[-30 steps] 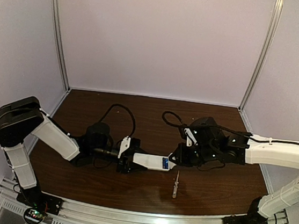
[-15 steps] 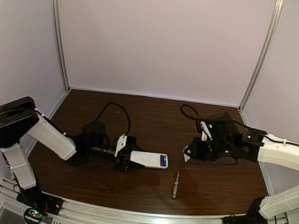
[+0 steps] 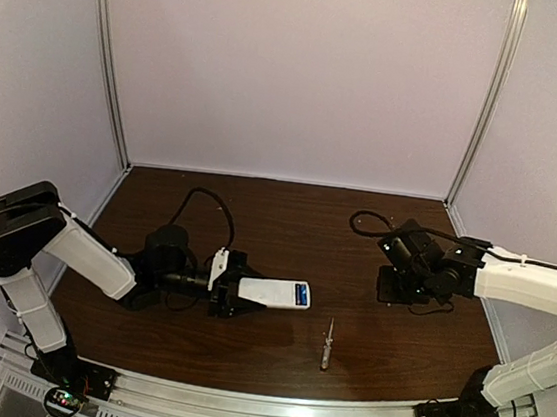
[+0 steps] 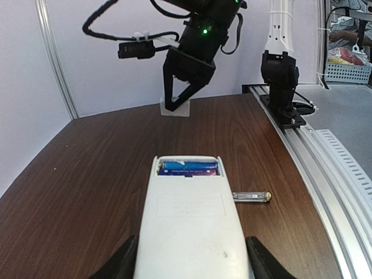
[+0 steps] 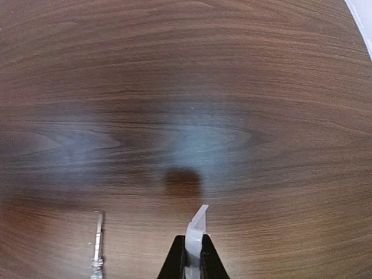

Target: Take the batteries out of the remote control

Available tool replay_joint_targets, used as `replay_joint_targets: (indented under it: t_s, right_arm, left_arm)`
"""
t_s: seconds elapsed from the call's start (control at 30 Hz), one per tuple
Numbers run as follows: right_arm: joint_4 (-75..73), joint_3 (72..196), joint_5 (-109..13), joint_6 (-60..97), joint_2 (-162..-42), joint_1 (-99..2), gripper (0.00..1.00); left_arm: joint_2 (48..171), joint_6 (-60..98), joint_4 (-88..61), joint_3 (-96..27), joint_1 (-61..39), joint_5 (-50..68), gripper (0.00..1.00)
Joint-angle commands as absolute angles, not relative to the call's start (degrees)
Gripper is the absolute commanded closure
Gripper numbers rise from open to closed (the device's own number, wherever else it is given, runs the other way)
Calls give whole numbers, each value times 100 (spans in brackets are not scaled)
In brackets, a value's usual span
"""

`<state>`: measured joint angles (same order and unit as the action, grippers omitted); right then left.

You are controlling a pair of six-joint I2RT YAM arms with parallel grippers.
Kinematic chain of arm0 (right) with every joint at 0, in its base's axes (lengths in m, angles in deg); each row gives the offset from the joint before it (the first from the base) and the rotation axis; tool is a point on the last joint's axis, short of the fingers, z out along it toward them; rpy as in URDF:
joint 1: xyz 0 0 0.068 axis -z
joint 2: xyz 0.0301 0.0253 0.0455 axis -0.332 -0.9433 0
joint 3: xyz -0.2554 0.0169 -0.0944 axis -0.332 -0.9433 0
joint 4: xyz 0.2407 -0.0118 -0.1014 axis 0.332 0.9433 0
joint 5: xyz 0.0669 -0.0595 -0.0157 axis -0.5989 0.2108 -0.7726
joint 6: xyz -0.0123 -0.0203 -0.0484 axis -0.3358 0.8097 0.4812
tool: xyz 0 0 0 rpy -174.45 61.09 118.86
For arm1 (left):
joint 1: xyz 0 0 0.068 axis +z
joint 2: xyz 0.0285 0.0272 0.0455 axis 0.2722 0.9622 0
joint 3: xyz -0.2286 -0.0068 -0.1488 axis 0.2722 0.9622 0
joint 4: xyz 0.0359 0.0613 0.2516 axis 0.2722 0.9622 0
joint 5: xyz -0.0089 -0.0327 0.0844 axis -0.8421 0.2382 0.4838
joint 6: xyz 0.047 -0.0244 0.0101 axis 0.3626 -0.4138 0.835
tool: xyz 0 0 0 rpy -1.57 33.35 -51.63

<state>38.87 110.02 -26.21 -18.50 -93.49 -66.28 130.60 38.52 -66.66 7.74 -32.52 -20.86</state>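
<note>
A: What do we have over the desk (image 3: 288, 210)?
B: Our left pincer (image 3: 232, 288) is clamped on one end of the remote (image 3: 274, 293) and holds it level. Whether the remote touches the desk we cannot tell.
A: And our right pincer (image 4: 174, 106)?
B: Well apart from the remote, beyond its open end, narrowed onto a small white cover (image 4: 183, 110) that it grips edge-on.
A: Anything smaller?
B: A screwdriver (image 3: 327, 343) lies on the desk near the remote's open end, on the side towards our bases. The batteries (image 4: 189, 168), blue, sit in the remote's open compartment.
</note>
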Motion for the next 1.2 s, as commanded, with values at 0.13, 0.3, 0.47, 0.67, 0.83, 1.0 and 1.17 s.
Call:
replay_joint_targets:
  t_s: [0.13, 0.3, 0.47, 0.67, 0.83, 1.0, 1.17]
  right_arm:
    - [4629, 11194, -1656, -1846, -10207, -6597, 100]
    - [4573, 11213, -1607, -1822, -10610, -6590, 100]
    - [4254, 11161, -1872, -1666, -10887, -6595, 96]
    - [3976, 11135, -2169, -1525, -11139, -6584, 85]
    - [3758, 11065, -2448, -1434, -11207, -6552, 78]
    - [3738, 11090, -2634, -1366, -11046, -6533, 72]
    - [3825, 11185, -2741, -1330, -10659, -6531, 66]
  left_arm:
    - [12930, 3867, -6592, 584, -3202, -2298, 100]
    - [12957, 3823, -6489, 518, -3202, -2191, 100]
    - [13132, 3510, -6621, 442, -3192, -1906, 100]
    - [13219, 3367, -6551, 354, -3184, -1402, 100]
    - [13138, 3449, -6572, 465, -3188, -1117, 100]
    - [13028, 3527, -6931, 733, -3184, -1083, 100]
    - [12975, 3470, -6949, 761, -3013, -1355, 100]
